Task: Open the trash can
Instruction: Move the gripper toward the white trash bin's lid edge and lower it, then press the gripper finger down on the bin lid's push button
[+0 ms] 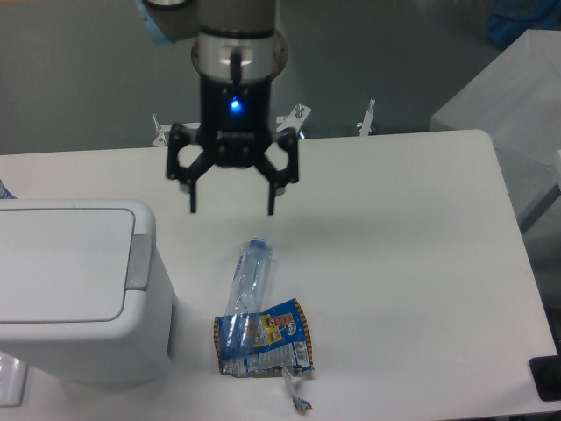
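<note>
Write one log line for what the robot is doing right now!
phase: approach | gripper: open, empty, above table | trash can: lid shut | grey push tab: untouched | bottle: lying beside can

Below and to the side of my gripper [231, 210], the trash can [74, 289] runs off the picture's edge, so its far side is cut off. My arm [235, 35] above the gripper leaves the top edge. The print on the wrapper [263, 340] below is too small to read.
</note>
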{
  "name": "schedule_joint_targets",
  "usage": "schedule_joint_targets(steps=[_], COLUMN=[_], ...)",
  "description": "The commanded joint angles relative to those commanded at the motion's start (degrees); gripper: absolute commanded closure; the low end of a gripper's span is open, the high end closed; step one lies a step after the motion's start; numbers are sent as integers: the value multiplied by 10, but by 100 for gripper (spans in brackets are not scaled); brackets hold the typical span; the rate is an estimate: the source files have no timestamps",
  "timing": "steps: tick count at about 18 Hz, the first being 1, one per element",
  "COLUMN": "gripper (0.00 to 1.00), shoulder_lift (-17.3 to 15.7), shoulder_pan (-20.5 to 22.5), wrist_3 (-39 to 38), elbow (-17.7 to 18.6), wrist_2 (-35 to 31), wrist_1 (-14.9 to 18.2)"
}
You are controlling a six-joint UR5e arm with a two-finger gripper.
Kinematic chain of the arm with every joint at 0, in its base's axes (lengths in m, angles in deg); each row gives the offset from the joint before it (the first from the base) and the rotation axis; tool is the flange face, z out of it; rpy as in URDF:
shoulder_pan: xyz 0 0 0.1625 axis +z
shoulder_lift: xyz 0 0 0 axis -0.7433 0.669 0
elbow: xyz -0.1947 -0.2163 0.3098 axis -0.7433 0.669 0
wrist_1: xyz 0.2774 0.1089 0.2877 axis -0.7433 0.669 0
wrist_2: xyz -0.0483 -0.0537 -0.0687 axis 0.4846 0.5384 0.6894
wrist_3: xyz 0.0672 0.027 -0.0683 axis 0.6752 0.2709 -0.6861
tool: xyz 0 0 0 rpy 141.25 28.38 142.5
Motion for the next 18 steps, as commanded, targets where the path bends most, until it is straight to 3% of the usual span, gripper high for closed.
schedule_joint_targets(steps=[18], gripper=[0], shoulder_lift=[34], shoulder_pan=[-24], wrist_3=[-34], elbow=[-2], wrist_2=[-1], wrist_1=[0])
